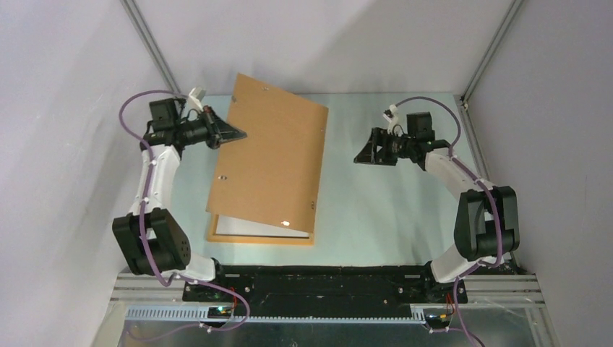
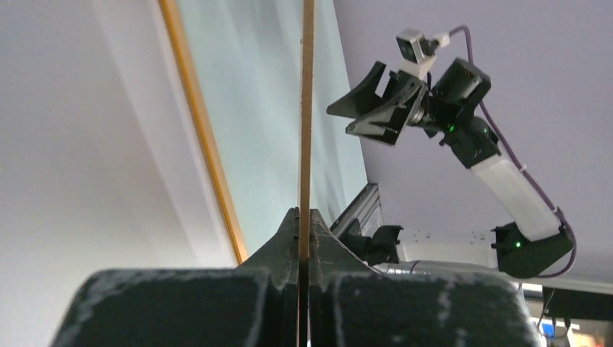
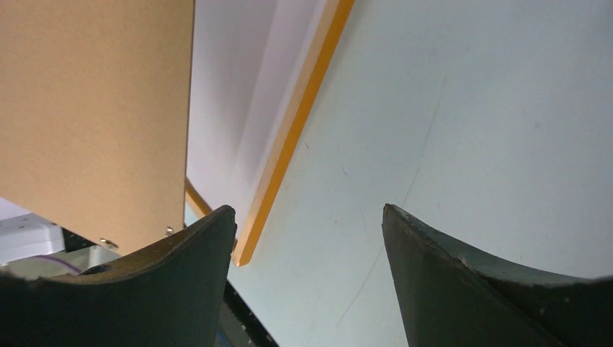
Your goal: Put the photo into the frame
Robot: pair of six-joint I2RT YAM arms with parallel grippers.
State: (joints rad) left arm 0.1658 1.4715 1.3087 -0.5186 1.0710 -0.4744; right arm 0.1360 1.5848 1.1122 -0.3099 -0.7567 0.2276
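Pale green desk, grey walls; frame flat on desk; left end effector clamped on tilted backing board; right end effector apart, empty.

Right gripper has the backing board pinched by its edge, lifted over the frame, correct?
No: the left gripper pinches the backing board by its edge, lifted over the frame, as the left wrist view shows. The right gripper is open and holds nothing.

Looks like a robotics lab cell: plain pale panels and aluminium posts boxing in the pale green table, black mounting rail bolted along its near edge.
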